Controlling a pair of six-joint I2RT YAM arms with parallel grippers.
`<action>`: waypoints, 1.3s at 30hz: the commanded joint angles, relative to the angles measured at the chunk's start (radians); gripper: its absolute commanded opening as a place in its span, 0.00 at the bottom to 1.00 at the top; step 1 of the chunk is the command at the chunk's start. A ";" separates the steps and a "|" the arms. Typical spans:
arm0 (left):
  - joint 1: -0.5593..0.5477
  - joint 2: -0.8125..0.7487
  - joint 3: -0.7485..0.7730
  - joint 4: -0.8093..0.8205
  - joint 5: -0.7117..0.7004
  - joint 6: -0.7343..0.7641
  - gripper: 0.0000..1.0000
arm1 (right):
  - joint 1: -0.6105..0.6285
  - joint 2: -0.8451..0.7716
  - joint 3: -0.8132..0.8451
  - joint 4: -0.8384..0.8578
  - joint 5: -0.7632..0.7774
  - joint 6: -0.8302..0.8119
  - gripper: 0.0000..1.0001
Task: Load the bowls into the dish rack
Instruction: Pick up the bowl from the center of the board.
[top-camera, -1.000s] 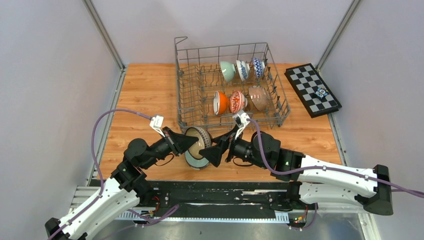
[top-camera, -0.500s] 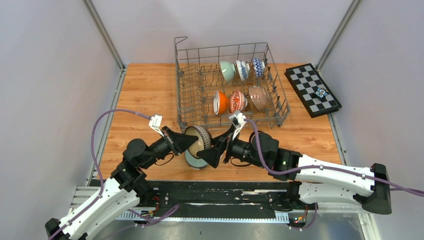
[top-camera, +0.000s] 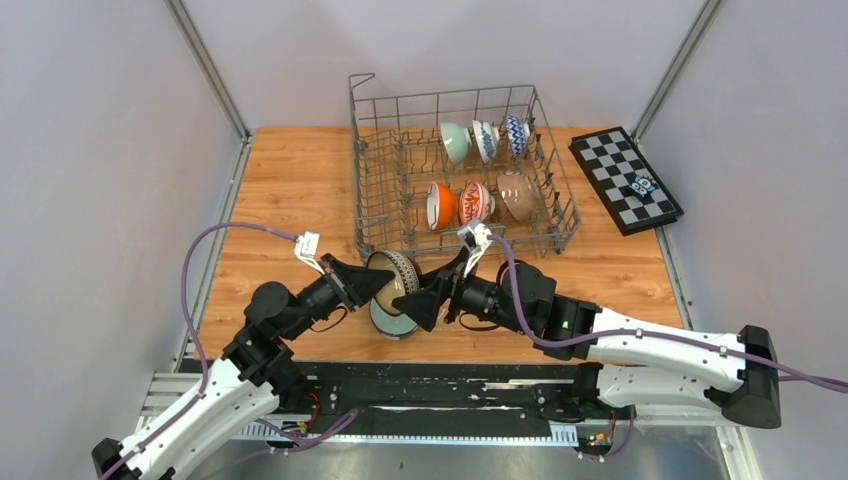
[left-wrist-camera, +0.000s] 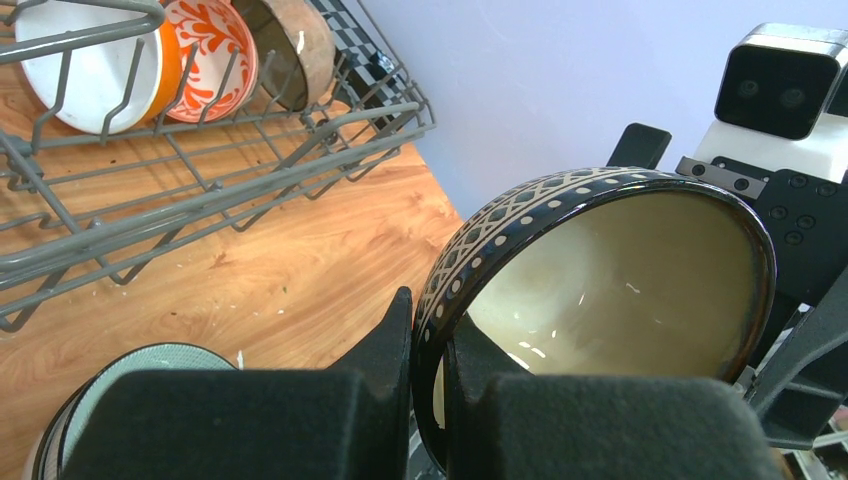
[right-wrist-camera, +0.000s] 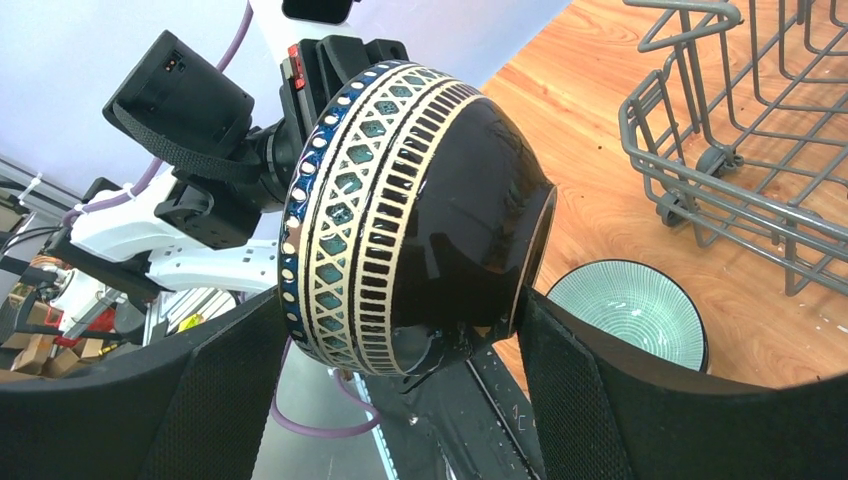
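Note:
My left gripper (top-camera: 372, 283) is shut on the rim of a dark bowl with a cream lattice band (top-camera: 400, 274) and holds it on edge above the table. In the left wrist view the jaws (left-wrist-camera: 430, 335) pinch the rim of this bowl (left-wrist-camera: 600, 290), one inside and one outside. My right gripper (top-camera: 424, 298) is open, with its fingers on either side of the bowl's body (right-wrist-camera: 420, 220). A pale green bowl (top-camera: 388, 322) sits on the table below. The grey dish rack (top-camera: 362, 200) holds several bowls on edge, among them orange (top-camera: 441, 204) and red-white (top-camera: 474, 202).
A black-and-white chequered board (top-camera: 625, 180) lies at the far right with a small object on it. The rack's near wall (right-wrist-camera: 740, 130) stands just beyond both grippers. The pale green bowl (right-wrist-camera: 630, 310) lies under the right finger.
My right gripper has moved a little left, closer around the held bowl. The left gripper and bowl have shifted slightly up and left.

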 joint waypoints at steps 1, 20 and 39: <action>0.008 -0.018 0.000 0.107 -0.031 -0.019 0.00 | -0.006 0.009 0.023 0.061 -0.015 0.027 0.83; 0.008 -0.022 -0.011 0.113 -0.066 -0.017 0.00 | -0.006 0.055 0.057 0.120 0.000 0.009 0.03; 0.008 0.000 0.010 0.060 -0.053 -0.028 0.27 | -0.007 0.000 0.045 0.133 0.033 -0.017 0.02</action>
